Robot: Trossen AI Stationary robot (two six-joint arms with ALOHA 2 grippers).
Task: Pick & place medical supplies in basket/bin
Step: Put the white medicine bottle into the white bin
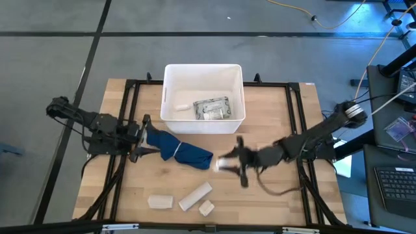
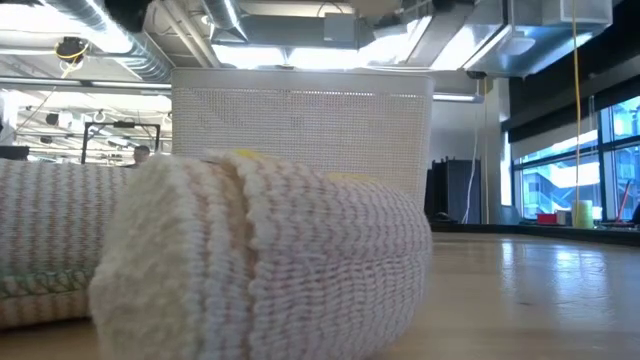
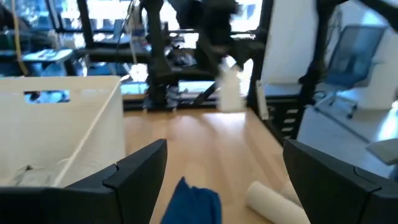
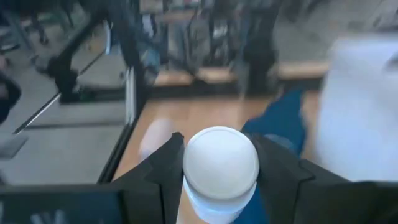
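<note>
Nearest the table's front edge lie three beige bandage pieces: a short block (image 1: pixel 160 202), a longer roll (image 1: pixel 195 195) and a small chunk (image 1: pixel 207 208); up close their weave is coarse and ribbed. Behind them a crumpled dark blue cloth (image 1: pixel 181 149) lies on the pale wood table (image 1: pixel 273 201), between the two arms. The right gripper (image 1: pixel 224 164) is just beside the cloth's end, its fingers clenched on a round white-capped vial (image 4: pixel 220 163). The left gripper (image 1: pixel 144 136) sits at the cloth's other end, fingers spread, holding nothing. Farthest, the white rectangular plastic bin (image 1: pixel 237 120) holds a grey dotted flat packet (image 1: pixel 212 108) and a pale item.
</note>
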